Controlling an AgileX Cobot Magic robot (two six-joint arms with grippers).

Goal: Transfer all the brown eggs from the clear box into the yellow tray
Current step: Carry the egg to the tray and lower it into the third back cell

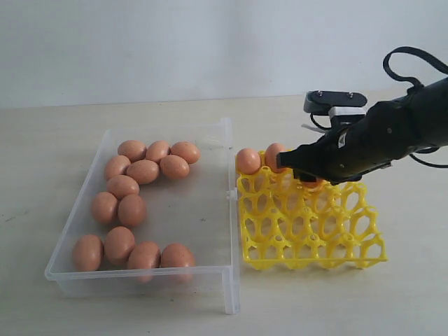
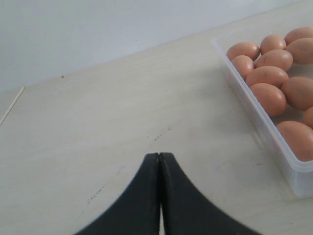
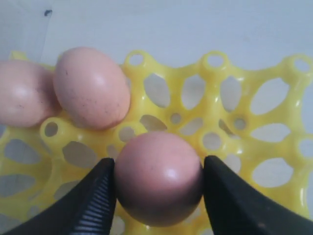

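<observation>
"So, where do the brown eggs stand?"

"13 lie loose on the floor of the clear box, in 3 rough clusters along its left side. 2 more sit side by side in the far-left corner cells of the yellow tray, which rests on the bench just beside the box."

"And the last one?"

"The right end effector is clamped on it. The held egg is pinched between 2 black fingers, low over the lattice, right next to the 2 seated eggs. Whether it touches a cell, the right wrist view does not settle."

"How does the arm come in?"

"From the right of the exterior view, dark and bulky, reaching across the tray's far edge."

"What of the left end effector?"

"Clenched on nothing, its 2 dark tips pressed flat together. It hangs over bare bench near a corner of the box, with several eggs showing behind the clear wall. It does not appear in the exterior view."
</observation>
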